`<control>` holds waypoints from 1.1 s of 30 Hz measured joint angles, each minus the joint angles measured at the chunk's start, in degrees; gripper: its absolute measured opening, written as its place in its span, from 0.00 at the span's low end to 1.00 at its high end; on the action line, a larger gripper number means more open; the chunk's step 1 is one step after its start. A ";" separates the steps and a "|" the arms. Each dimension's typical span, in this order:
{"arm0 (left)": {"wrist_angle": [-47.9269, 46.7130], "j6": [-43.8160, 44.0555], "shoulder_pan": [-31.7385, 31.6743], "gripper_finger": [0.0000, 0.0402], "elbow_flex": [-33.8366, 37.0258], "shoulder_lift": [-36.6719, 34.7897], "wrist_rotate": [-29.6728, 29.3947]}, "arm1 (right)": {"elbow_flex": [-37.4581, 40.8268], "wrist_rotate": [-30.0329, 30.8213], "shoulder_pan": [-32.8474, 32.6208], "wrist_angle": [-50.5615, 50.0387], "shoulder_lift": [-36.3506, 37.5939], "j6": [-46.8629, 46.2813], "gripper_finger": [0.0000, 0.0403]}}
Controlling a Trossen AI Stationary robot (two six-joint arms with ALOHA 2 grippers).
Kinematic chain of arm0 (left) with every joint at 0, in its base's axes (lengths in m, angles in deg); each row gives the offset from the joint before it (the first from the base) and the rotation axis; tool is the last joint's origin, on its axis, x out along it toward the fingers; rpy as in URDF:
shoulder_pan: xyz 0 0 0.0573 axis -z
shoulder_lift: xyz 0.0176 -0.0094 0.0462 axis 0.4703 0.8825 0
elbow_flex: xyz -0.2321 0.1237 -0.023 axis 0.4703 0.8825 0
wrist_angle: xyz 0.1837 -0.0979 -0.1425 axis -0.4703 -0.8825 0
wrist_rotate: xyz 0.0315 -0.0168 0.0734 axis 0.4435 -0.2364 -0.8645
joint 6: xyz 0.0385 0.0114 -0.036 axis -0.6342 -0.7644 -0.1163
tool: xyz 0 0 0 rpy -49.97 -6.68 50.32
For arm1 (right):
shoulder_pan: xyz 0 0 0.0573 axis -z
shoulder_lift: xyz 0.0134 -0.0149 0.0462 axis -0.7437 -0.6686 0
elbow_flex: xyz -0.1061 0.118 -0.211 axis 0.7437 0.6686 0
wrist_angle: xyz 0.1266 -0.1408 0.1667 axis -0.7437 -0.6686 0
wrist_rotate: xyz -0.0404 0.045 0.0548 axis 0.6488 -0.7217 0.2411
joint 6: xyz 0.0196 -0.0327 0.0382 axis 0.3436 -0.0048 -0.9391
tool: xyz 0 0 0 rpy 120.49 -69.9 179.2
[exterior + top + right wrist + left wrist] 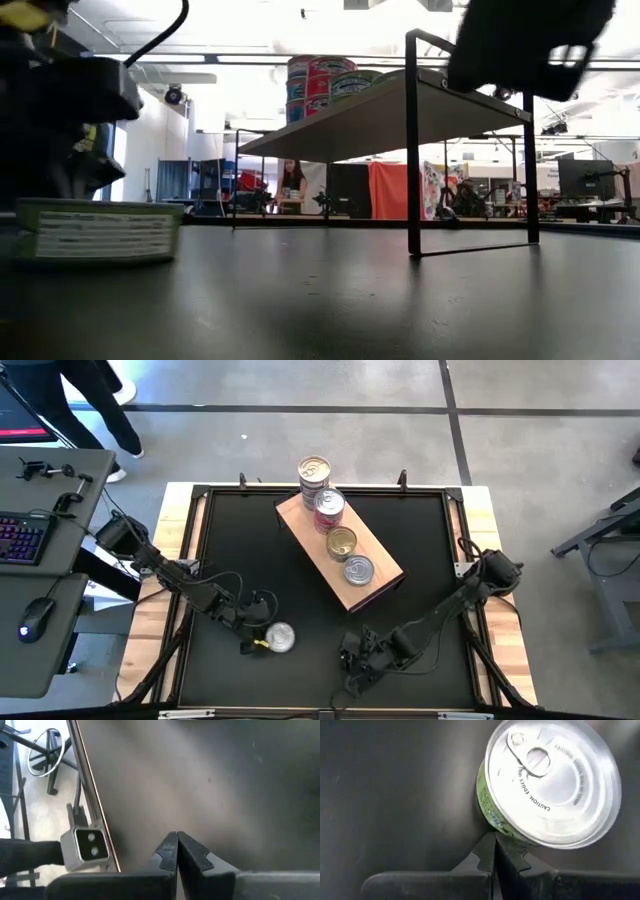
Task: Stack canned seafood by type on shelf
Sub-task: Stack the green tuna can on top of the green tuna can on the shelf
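Black table surface (300, 590) is seen from above inside a light wooden frame, and the scene is read from left to right. At the far left a grey desk (50, 560) with a keyboard (22, 538) and a mouse (37, 616) is placed, and a person's legs (100, 405) are seen on the floor beyond it. The left gripper (257, 642) is lowered to the table near the front edge, its jaws pressed together and empty; in the left wrist view its fingertips (492, 851) are found just at the green-labelled side of a lone silver-lidded can (547, 782), which lies flat on the table immediately beside that gripper. Whether the tips touch the can cannot be told.

Toward the middle and back, the shelf (375, 585) is set diagonally, raised on thin black legs as shown in the low view. Along it four groups of cans are lined up: a stack at the far end (314, 472), a pink-labelled stack (329, 508), a gold-lidded can (342, 542) and a silver-lidded can (359, 570).

Farther right, the right gripper (352, 678) is held low near the table's front edge, its jaws closed on nothing.
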 joint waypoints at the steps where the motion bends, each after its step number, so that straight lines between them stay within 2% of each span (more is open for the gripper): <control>1: 1.71 0.16 -0.02 0.00 0.01 0.19 -0.35 | 0.00 -0.11 0.46 0.39 -0.03 0.72 0.00; 9: 15.02 2.66 -0.02 0.00 -1.89 6.34 -2.36 | 0.00 -0.32 4.17 5.19 -0.16 8.61 0.00; 15: 14.74 -0.07 -0.06 0.00 -11.40 16.06 -1.32 | -0.03 -0.36 5.51 8.96 -1.03 11.80 0.00; 18: 8.95 -1.36 -0.23 0.00 -16.00 18.28 -0.02 | -0.04 -1.08 5.44 11.14 -1.98 11.54 0.00; 22: 1.47 -3.69 -0.56 0.00 -18.68 16.15 -0.07 | -0.04 -1.11 4.39 16.18 -4.35 11.16 0.00; 26: -0.76 -4.90 -0.29 0.00 -18.20 11.58 -1.09 | -0.04 -0.86 3.25 20.02 -7.35 10.77 0.00; 30: -0.04 -4.92 0.85 0.00 -18.00 7.29 -2.96 | -0.04 0.23 2.87 20.03 -8.64 5.49 0.00; 33: 3.68 -5.54 1.89 0.00 -18.12 5.75 -4.00 | -0.04 0.15 2.42 19.71 -8.75 5.28 0.00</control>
